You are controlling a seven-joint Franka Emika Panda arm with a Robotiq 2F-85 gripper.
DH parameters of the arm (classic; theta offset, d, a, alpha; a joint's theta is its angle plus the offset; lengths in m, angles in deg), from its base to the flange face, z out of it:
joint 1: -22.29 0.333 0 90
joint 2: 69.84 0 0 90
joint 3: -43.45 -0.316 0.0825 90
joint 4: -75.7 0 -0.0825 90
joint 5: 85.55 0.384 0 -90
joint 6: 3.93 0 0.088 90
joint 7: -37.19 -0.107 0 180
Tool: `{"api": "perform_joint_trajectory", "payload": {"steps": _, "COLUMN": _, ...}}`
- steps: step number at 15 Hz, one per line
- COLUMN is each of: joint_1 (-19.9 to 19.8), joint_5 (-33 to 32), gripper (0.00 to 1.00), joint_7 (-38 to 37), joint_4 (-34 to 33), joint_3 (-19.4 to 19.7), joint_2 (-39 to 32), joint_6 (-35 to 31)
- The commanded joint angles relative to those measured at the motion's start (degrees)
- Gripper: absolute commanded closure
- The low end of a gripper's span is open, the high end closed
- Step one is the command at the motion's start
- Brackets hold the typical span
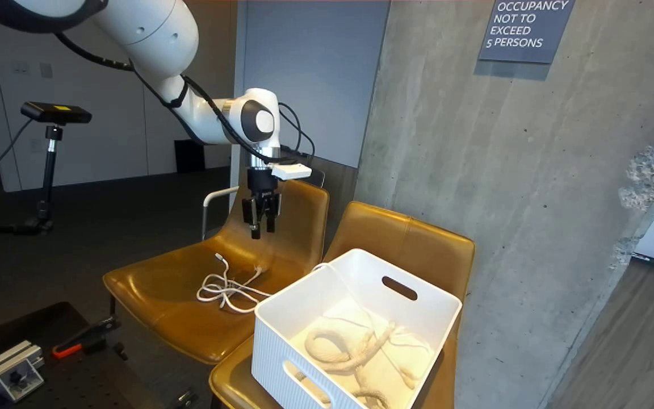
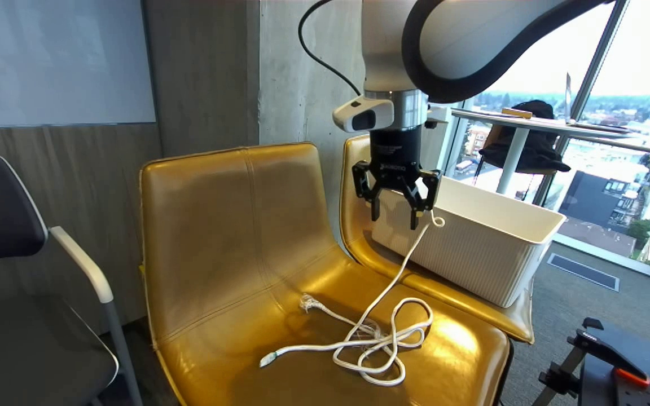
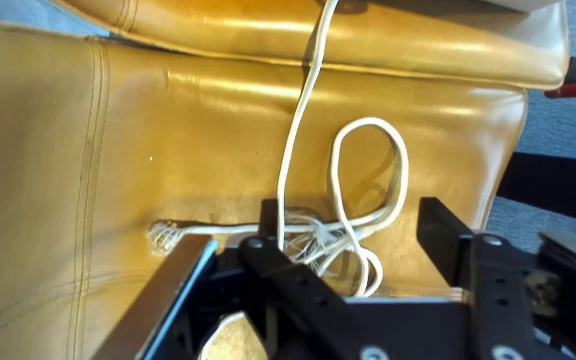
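The gripper (image 2: pixel 394 217), its jaws set wide apart, hangs above the left gold chair (image 2: pixel 280 270). The white rope (image 2: pixel 381 341) lies tangled on this chair and runs right, apparently into the white bin (image 2: pixel 471 248).

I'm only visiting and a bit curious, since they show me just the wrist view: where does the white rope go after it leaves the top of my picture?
Observer: In an exterior view, the white rope seems to pass over the top edge of a white box.
Visitor: Oh! And what's inside it?
Observer: A thicker tan rope lies curled on the bottom.
Visitor: Are we up in the air or resting down low?
Observer: Up in the air: in both exterior views the gripper hangs above a brown chair.
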Motion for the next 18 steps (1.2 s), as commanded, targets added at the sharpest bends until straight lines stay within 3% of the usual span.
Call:
{"api": "perform_joint_trajectory", "payload": {"steps": 1, "joint_1": -2.4, "joint_5": -2.6, "gripper": 0.01, "joint_7": 3.4, "joint_4": 0.8, "joint_3": 2.0, "joint_2": -0.5, "joint_6": -2.5}}
{"api": "perform_joint_trajectory", "payload": {"steps": 12, "joint_1": -7.6, "joint_5": -5.7, "gripper": 0.00, "joint_7": 8.6, "joint_4": 0.7, "joint_3": 6.3, "joint_2": -5.0, "joint_6": -5.9}}
{"api": "perform_joint_trajectory", "payload": {"steps": 13, "joint_1": -7.6, "joint_5": -5.8, "gripper": 0.25, "joint_7": 8.7, "joint_4": 0.7, "joint_3": 6.5, "joint_2": -5.3, "joint_6": -6.2}}
{"api": "perform_joint_trajectory", "payload": {"steps": 14, "joint_1": -7.7, "joint_5": -5.7, "gripper": 0.28, "joint_7": 8.7, "joint_4": 0.8, "joint_3": 6.4, "joint_2": -5.1, "joint_6": -6.4}}
{"api": "perform_joint_trajectory", "payload": {"steps": 18, "joint_1": -7.5, "joint_5": -5.5, "gripper": 0.58, "joint_7": 8.6, "joint_4": 1.1, "joint_3": 6.1, "joint_2": -5.1, "joint_6": -6.8}}
